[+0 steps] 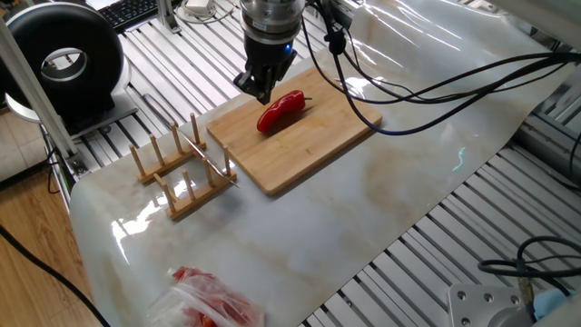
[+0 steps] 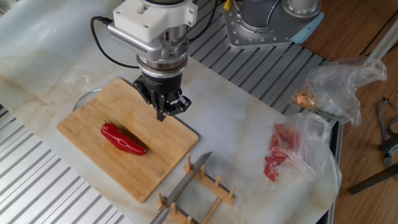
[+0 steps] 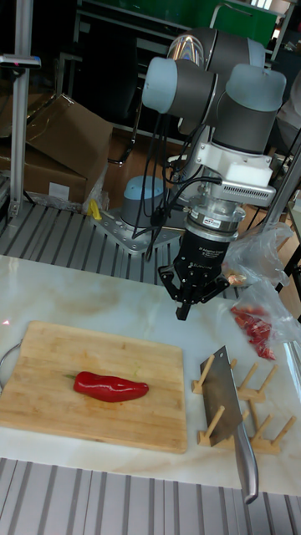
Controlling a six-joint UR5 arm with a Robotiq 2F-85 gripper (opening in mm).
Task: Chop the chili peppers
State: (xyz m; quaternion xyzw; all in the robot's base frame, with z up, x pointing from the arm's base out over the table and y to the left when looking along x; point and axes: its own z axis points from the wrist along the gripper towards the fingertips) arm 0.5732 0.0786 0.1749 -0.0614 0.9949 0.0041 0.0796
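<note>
In one fixed view the chili pepper [image 1: 280, 111] lies whole on the cutting board [image 1: 300, 136]; the gripper [image 1: 260, 94] hovers beside it, fingers clenched on nothing.

The other fixed view shows the cleaver [image 2: 183, 183] in its wooden rack [image 2: 202, 190] — approach the handle squarely. A clear bag [image 2: 298, 152] holds red pieces.

In the tall fixed view the blade stands upright — lift straight out

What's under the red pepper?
The chili pepper lies whole on a wooden cutting board, which sits on the pale marble-look table. The patch of board right under the pepper is covered, so it can't be seen.
</note>
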